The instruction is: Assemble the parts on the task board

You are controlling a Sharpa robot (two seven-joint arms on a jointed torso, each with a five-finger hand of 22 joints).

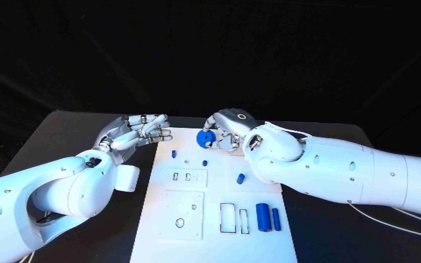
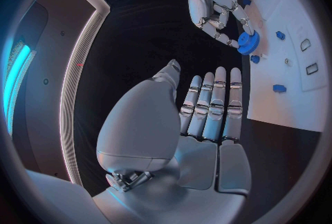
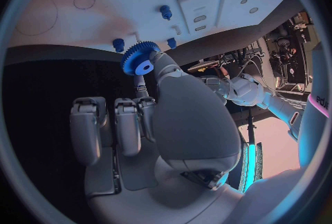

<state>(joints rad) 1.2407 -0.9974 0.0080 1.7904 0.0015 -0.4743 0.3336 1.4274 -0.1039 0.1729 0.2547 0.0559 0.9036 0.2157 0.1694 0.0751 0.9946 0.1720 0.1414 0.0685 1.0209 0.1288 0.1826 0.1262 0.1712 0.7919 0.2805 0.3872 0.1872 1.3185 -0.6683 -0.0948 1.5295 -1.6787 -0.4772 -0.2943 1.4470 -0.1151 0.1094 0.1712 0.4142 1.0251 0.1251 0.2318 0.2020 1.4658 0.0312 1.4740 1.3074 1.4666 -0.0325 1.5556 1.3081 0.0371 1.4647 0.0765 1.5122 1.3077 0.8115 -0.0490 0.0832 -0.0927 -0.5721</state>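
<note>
I have the right hand (image 1: pixel 230 130) pinching a small blue toothed plastic gear (image 1: pixel 205 139) by its rim, fingers (image 3: pixel 160 63) closed on its edge, held just over the far end of the white flat task board (image 1: pixel 210 238) near two short blue pegs (image 3: pixel 118 44) standing there. The gear looks light and rigid, with a smooth hub and a centre hole; I judge the teeth give decent purchase, but the piece is thin, so a rim pinch could let it tip when it meets a peg. Holding across the rim keeps the bore free, which the fit will want. The left hand (image 1: pixel 140 130) is released, fingers straight and together, grasping nothing, hovering over the black desk (image 1: pixel 79 135) just beside the board's far left corner. Nearer me on the board lie a blue cylinder (image 1: pixel 261 215) and a slimmer blue bar (image 1: pixel 276 219), both hard and smooth, likely prone to rolling, next to rectangular cut-outs (image 1: pixel 228 217) and a raised white square plate with a hole (image 1: pixel 182 214).
</note>
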